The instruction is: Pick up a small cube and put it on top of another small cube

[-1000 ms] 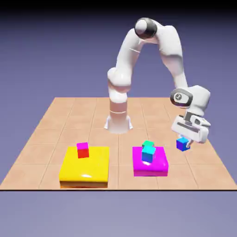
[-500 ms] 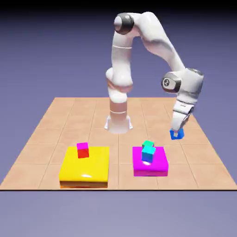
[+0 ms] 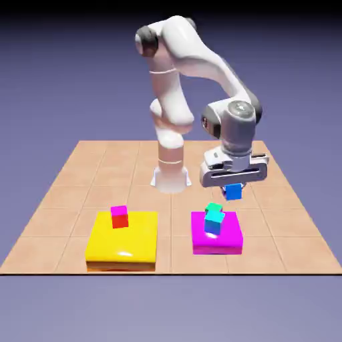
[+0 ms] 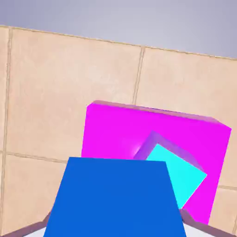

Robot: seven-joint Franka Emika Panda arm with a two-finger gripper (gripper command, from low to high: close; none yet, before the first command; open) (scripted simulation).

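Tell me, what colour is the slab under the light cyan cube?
Magenta; the hand view shows the slab best.

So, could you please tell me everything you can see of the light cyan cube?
The light cyan cube is small, plain and smooth-looking, with a brighter top and a darker blue front side. It sits on the magenta slab, in front of the green-teal cube; whether those two touch, I cannot tell. In the hand view it looks turned relative to the slab's edges, and the dark-blue cube partly hides it. The end effector isn't holding it.

Ext: L slab [image 3: 123, 247], L cube [image 3: 119, 218] on | R slab [image 3: 230, 234], frt cube [image 3: 214, 223] on, rear cube [image 3: 214, 207] bhd | gripper [image 3: 233, 188]: held cube [image 3: 233, 193]
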